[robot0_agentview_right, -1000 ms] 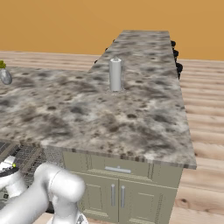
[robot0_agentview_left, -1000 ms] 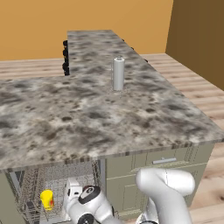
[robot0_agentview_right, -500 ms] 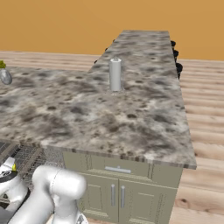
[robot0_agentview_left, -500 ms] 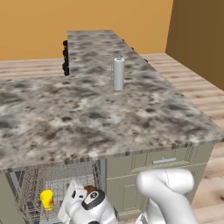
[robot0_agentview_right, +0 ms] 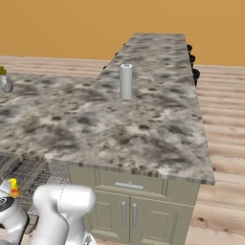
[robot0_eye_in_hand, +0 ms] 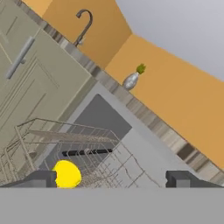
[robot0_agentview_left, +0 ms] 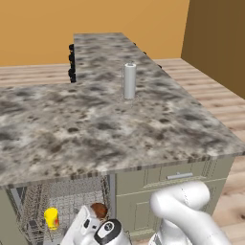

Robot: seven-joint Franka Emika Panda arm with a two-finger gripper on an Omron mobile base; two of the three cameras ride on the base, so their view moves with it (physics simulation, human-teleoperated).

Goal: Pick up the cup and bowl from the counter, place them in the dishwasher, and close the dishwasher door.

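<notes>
The gripper [robot0_eye_in_hand: 111, 178] hangs low in front of the open dishwasher [robot0_agentview_left: 67, 201], its two fingertips spread wide apart with nothing between them. Just beside its left tip in the hand view sits the cup [robot0_eye_in_hand: 66, 173], standing in the wire rack [robot0_eye_in_hand: 74, 144]. In the left base view the cup [robot0_agentview_left: 51, 217] stands upright toward the left of the rack, and the bowl [robot0_agentview_left: 98, 209] rests near it to the right, partly hidden behind the robot's wrist.

The counter [robot0_agentview_left: 95, 124] above carries only the tall grey cylinder [robot0_agentview_left: 129, 80]; a small vase [robot0_agentview_right: 5, 82] stands at the far left edge in the right base view. Both dishes appear to be loaded, so the picking and placing look done. What remains, by my judgement, is shutting the dishwasher door [robot0_eye_in_hand: 98, 116], which lies open below the pulled-out rack.

Compared with the earlier frames, the wrist has shifted slightly lower, while cup and cylinder stay put.
</notes>
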